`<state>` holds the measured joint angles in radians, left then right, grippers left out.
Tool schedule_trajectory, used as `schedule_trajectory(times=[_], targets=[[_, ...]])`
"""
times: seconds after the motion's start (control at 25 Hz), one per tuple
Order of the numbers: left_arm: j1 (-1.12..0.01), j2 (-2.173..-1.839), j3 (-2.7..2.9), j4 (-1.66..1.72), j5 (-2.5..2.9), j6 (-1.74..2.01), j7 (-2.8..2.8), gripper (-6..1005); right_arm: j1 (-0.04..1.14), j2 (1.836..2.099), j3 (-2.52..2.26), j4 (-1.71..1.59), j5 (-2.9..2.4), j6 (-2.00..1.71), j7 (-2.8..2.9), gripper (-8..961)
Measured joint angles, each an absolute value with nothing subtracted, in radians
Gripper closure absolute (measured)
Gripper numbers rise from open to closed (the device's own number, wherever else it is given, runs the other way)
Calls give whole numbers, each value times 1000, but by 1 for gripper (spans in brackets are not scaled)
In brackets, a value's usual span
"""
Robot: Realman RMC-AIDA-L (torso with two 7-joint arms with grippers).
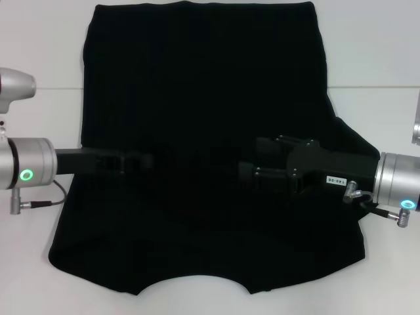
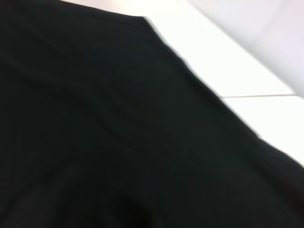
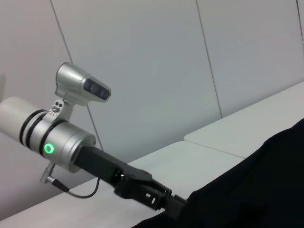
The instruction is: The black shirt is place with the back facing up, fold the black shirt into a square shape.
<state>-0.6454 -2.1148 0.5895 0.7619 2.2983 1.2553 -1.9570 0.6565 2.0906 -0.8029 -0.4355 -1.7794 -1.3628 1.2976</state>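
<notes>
The black shirt (image 1: 203, 85) lies spread flat on the white table (image 1: 46, 118), plain side up, with the curved neckline at the near edge and the hem at the far edge. No lettering shows. My left gripper (image 1: 143, 161) reaches in from the left over the shirt's left part. My right gripper (image 1: 248, 173) reaches in from the right at about the same height, a short gap from the left one. Both are black against the black cloth. The left wrist view shows only shirt fabric (image 2: 118, 142), table and pale wall. The right wrist view shows the left gripper (image 3: 164, 202) at the shirt's edge (image 3: 256, 190).
White table surface (image 1: 380, 111) shows on both sides of the shirt, with a seam line across it. A pale wall (image 3: 166, 71) stands behind the table. A black cable (image 1: 46, 200) hangs from the left wrist.
</notes>
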Motion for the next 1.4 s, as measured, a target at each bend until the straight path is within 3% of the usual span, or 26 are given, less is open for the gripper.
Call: schedule_trajectory(times=[0.28,0.4,0.6,0.88,1.4], targets=[[-638,-2116,588,756,2213,1371,-1905,632,657,2073,-746,-440,-1779,-1341,1353,120],[-618,-2113,585,746,2136,1483,-1801,508,657,2041,-744,-459,-1798,-1269,1512,120],[-593,-2116,590,683,2046,1682,-1500,306,671,1963,-760,-500,-1960,-1177,1871,120],[-580,-2132,639,648,2051,1713,-1297,53,664,1946,-758,-634,-2142,-1178,2154,119],[-577,-2145,754,647,2074,1614,-1245,53,678,1931,-752,-677,-2401,-1146,2421,124]])
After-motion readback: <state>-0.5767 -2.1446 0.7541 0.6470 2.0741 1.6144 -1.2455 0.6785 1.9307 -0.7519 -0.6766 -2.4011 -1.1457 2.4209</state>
